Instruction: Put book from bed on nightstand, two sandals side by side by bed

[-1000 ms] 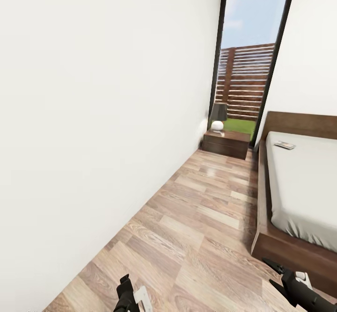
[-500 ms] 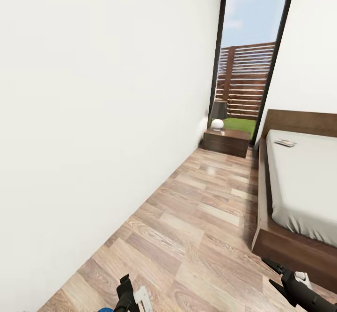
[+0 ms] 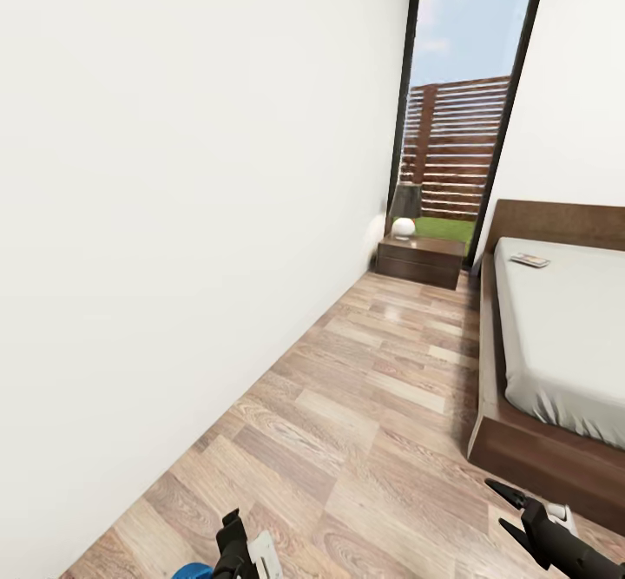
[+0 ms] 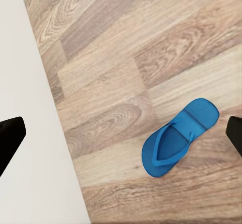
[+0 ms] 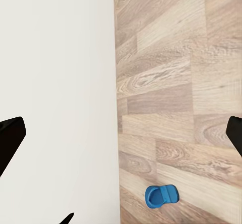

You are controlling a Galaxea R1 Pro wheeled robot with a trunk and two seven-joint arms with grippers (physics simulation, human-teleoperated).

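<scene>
Both claws are hanging wide open and holding nothing, the left claw (image 3: 233, 537) at the head view's bottom edge and the right claw (image 3: 512, 509) at its lower right. A sandal (image 4: 179, 137) is lying flat on the floor (image 3: 365, 405) near the wall (image 3: 174, 214), its blue edge peeking in at bottom left. The book (image 3: 529, 259) is resting on the bed (image 3: 555, 336) at right by the headboard, with the nightstand (image 3: 421, 260) standing beyond, mid-frame.

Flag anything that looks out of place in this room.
A lone blue sandal lies on the wood floor close to the white wall, across from the bed. The book sits on the mattress near the headboard.
</scene>
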